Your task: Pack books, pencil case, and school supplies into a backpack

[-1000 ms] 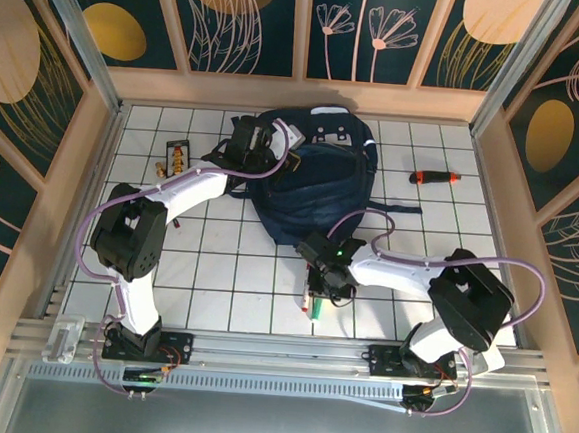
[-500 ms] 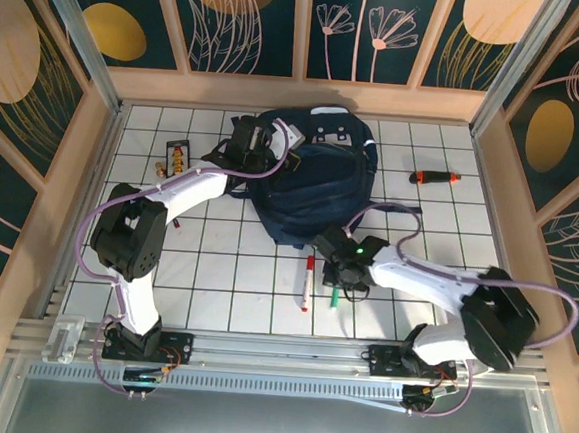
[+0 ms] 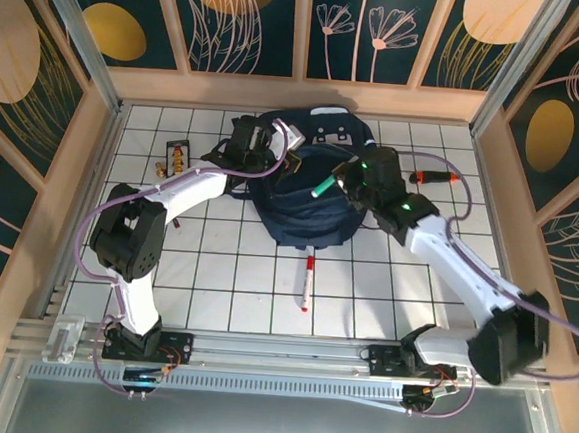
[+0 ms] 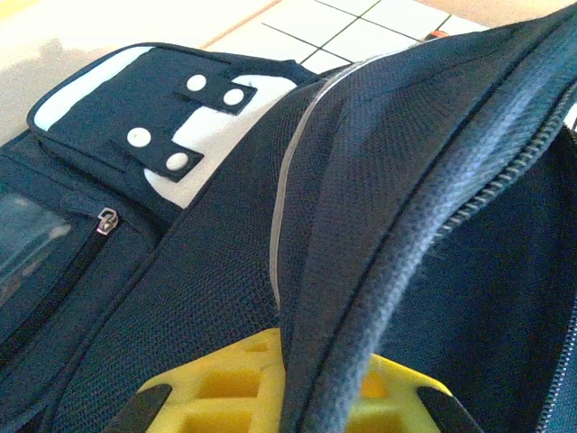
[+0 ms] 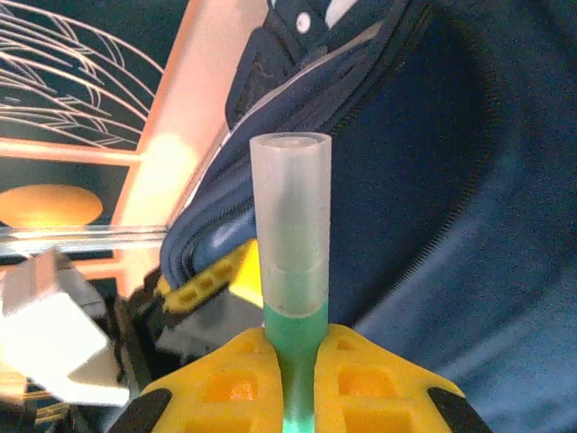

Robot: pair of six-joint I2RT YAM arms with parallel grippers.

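The surface (image 3: 215, 271) is white tile with dark lines, and the walls around it are dark with plant drawings. The backpack (image 3: 306, 203) lies at the far middle of the surface. My left hand (image 3: 258, 144) is at its far left side. In the left wrist view this left hand (image 4: 302, 397) is closed on the backpack's (image 4: 225, 271) zipper edge, with the navy fabric pinched between the yellow fingers (image 4: 225, 388). My right hand (image 3: 348, 179) is above the backpack and grips a green pen (image 3: 322, 189). In the right wrist view the right hand (image 5: 296, 388) clamps the green pen (image 5: 290, 225), whose clear cap points toward the backpack (image 5: 433, 180). A red-capped marker (image 3: 306, 283) lies on the surface just before the backpack's near edge. A red-and-black tool (image 3: 433, 177) lies to the right and a black card (image 3: 177, 156) to the left.
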